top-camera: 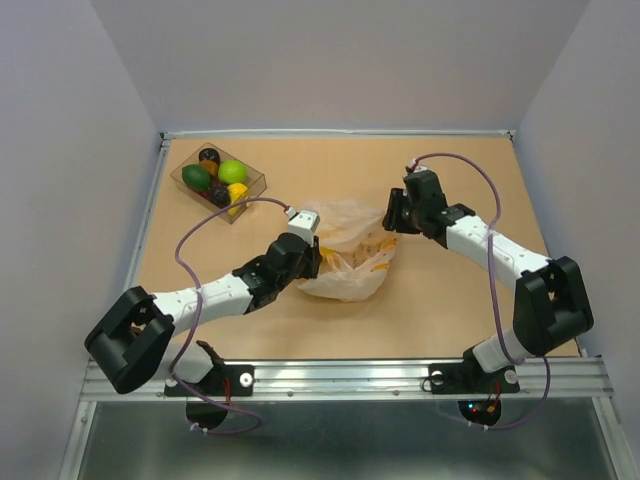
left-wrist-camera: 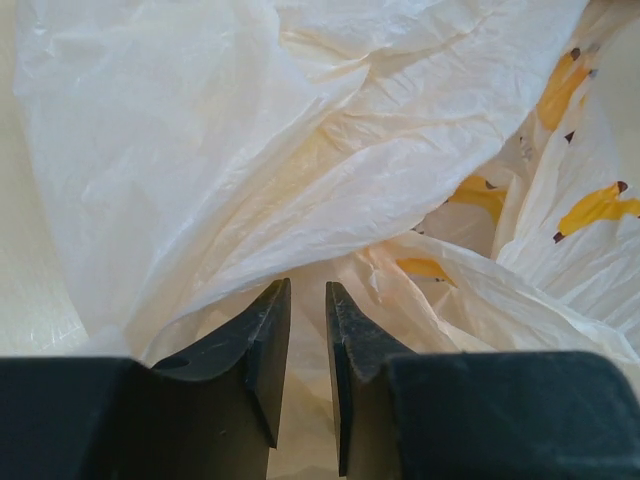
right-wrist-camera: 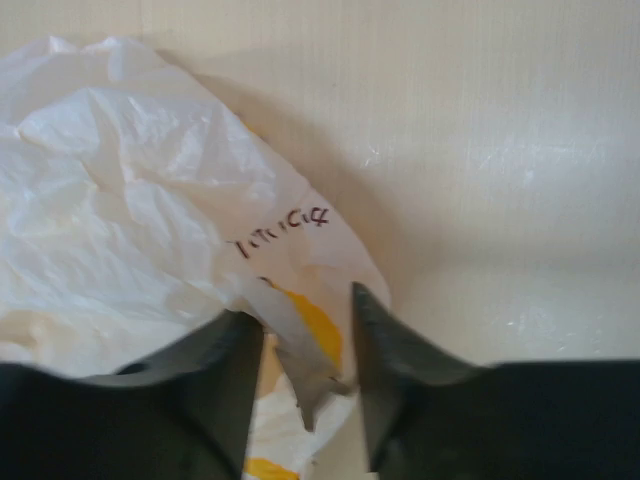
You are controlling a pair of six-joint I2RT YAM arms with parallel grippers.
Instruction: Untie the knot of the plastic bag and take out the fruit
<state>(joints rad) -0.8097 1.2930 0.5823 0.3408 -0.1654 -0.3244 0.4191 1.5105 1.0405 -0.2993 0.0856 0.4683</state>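
The plastic bag [top-camera: 352,262], cream-white with orange-yellow print, lies crumpled in the middle of the table. My left gripper [top-camera: 316,257] presses into its left side. In the left wrist view the left gripper [left-wrist-camera: 307,290] has its jaws a narrow gap apart, with the bag's film [left-wrist-camera: 300,130] showing in that gap. My right gripper [top-camera: 391,216] is at the bag's far right corner. There its jaws [right-wrist-camera: 305,300] stand apart around a loose flap of the bag [right-wrist-camera: 120,220]. I cannot make out the knot. Fruit [top-camera: 232,171] lies in a clear tray at the back left.
The clear rigid tray [top-camera: 255,184] stands near the back left corner and holds a dark green oval [top-camera: 196,178], yellow and dark pieces. Walls close the table on the left, back and right. Bare tabletop [top-camera: 450,300] lies in front of the bag.
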